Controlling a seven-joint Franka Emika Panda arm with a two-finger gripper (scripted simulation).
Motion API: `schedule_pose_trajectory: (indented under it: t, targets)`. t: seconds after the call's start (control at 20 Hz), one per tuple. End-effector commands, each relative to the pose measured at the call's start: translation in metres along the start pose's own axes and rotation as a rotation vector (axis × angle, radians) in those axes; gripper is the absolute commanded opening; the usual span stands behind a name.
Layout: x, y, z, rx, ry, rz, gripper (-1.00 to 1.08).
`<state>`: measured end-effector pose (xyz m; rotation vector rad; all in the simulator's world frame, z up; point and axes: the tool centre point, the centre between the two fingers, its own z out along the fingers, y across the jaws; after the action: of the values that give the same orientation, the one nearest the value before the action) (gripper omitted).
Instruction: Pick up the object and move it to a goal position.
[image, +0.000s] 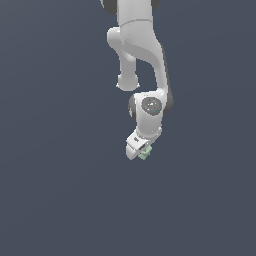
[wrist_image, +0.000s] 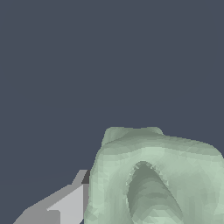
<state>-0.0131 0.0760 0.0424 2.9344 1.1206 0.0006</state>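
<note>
The object (image: 145, 152) is a small pale mint-green blocky piece, half hidden at the tip of my white gripper (image: 140, 153) in the exterior view. In the wrist view the object (wrist_image: 153, 175) fills the lower right of the frame close to the camera, its hollow recess facing the lens. One grey finger (wrist_image: 65, 203) presses against its side; the other finger is hidden behind it. The gripper is shut on the object and tilted, with the arm (image: 145, 60) reaching down from above.
Only a plain dark blue-grey surface (image: 60, 190) shows around the gripper in both views. No goal marker or other object is in view.
</note>
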Motion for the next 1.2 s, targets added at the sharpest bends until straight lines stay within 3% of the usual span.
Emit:
schedule_pose_trajectory:
  t: [0.0,0.5,1.15]
  targets:
    - [0.001,-0.001,-0.003,0.000,0.000,0.000,-1.00]
    - [0.017,-0.009,-0.053,0.000,0.000,-0.001,-1.00]
    - [0.061,-0.030,-0.184,0.001,0.000,-0.002,-1.00]
